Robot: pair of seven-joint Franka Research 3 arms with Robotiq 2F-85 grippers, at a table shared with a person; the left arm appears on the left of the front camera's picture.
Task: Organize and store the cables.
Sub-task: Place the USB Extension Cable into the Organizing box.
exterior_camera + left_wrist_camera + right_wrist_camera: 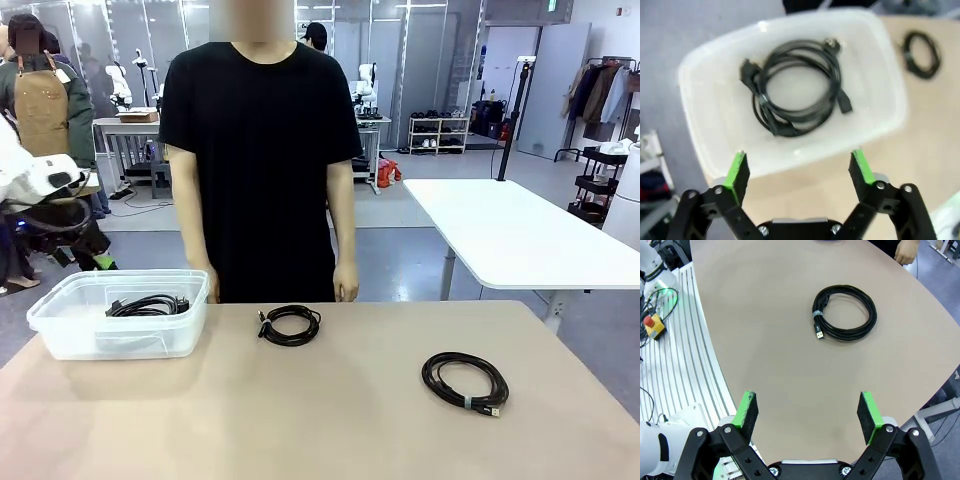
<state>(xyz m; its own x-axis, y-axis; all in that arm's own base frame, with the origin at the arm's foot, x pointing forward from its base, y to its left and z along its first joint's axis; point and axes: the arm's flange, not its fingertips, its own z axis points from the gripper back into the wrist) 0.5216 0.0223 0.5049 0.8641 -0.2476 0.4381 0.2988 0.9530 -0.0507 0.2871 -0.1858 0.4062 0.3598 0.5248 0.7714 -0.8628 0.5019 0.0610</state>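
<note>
**Left.** A clear plastic bin (60,335) stands on the tan desk (330,430) near its left edge. Inside lie two thin black cables (148,305), wound into a loose round coil with their plug ends resting against the loops. The left gripper (799,160) hangs above this bin, its green-padded jaws spread wide with nothing between them.

**Centre.** A third cable (290,325), a smaller and tighter black coil, lies flat on the bare desk near the bin, to its right. It is in front of the person (260,150), whose hands hang at the far edge.

**Right.** A fourth cable (465,380), a wider coil bound by a pale band with one plug tip sticking out, lies well apart from the others. It is nearer the robot's side. The right gripper (808,400) hovers over the desk short of this coil, jaws fully spread and empty.
</note>
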